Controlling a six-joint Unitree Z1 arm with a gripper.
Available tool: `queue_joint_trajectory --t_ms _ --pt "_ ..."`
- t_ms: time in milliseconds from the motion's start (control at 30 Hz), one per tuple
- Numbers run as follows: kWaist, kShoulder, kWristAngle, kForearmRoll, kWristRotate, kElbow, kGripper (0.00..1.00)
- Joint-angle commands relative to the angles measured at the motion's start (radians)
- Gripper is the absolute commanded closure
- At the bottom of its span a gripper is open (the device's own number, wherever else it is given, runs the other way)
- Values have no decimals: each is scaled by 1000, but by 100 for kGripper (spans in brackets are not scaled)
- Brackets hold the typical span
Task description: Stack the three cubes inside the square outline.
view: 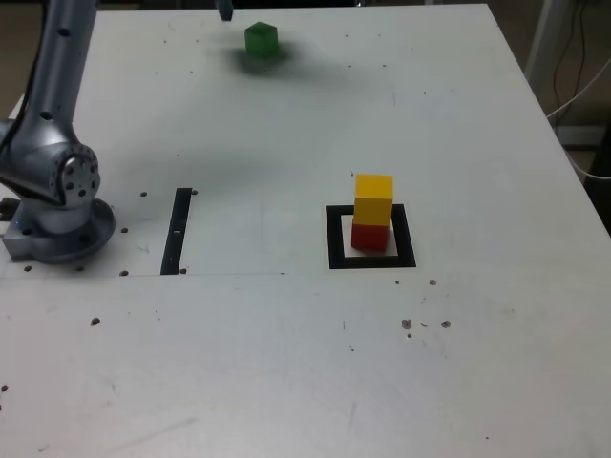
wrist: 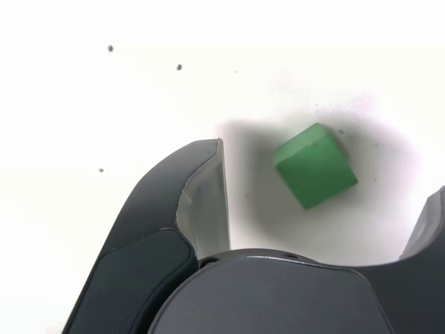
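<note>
Overhead, the gripper [wrist: 327, 202] hangs above the green cube [wrist: 316, 165], jaws spread wide and holding nothing. In the wrist view the cube lies on the bare tabletop [wrist: 104, 111] between the two jaws, touching neither, turned at an angle to them. One dark jaw with its pale inner pad shows fully; of the other only an edge shows at the frame's border.

Exterior view: green cube [view: 261, 39] sits alone near the far edge of the white tabletop [view: 286, 363], with a soft shadow around it. Only a small dark tip of the gripper [view: 225, 10] shows at the top of the frame, just beside the cube on the exterior view's left.

Square outline [view: 334, 239] lies toward the exterior view's right, well apart from the green cube. Red cube [view: 370, 236] rests inside it; yellow cube [view: 373, 198] is stacked on the red one.

Arm base [view: 57, 191] stands at the exterior view's left. Black strip [view: 178, 231] lies between the base and the outline.
</note>
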Motion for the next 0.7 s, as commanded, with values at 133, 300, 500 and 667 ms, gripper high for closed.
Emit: queue_joint_trajectory --t_ms 133,300,500,667 --pt "-3 53 -24 30 31 -63 1" --pt "0 90 -35 49 43 -90 1" --pt "2 114 -42 65 48 -97 1" --pt "4 129 -53 69 52 -102 3"
